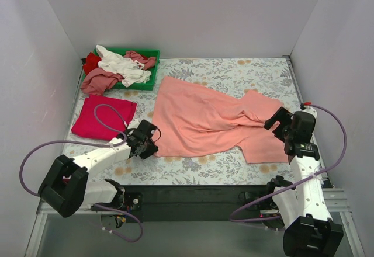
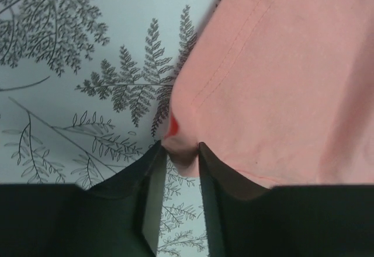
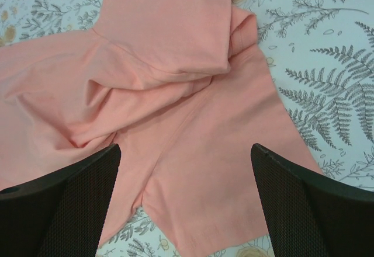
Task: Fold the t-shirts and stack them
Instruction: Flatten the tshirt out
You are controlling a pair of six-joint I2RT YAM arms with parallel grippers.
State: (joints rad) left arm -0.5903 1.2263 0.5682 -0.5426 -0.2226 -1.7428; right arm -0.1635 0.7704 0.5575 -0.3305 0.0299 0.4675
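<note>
A large salmon-pink t-shirt [image 1: 204, 117] lies spread and rumpled across the middle of the table. My left gripper [image 1: 153, 143] is shut on its near left hem corner [image 2: 181, 146], the cloth pinched between the fingertips. My right gripper [image 1: 276, 124] is open above the shirt's right sleeve [image 3: 204, 169], the jaws wide apart and holding nothing. A folded magenta-red t-shirt [image 1: 103, 115] lies flat at the left. White [image 1: 123, 67], dusty-rose [image 1: 100, 82] and red [image 1: 90, 63] tees are heaped in and over the tray.
A green plastic tray [image 1: 153, 70] stands at the back left by the wall. White walls close in the left, back and right sides. The floral tablecloth [image 1: 234, 70] covers the table. A purple cable [image 1: 108, 114] loops over the magenta-red shirt.
</note>
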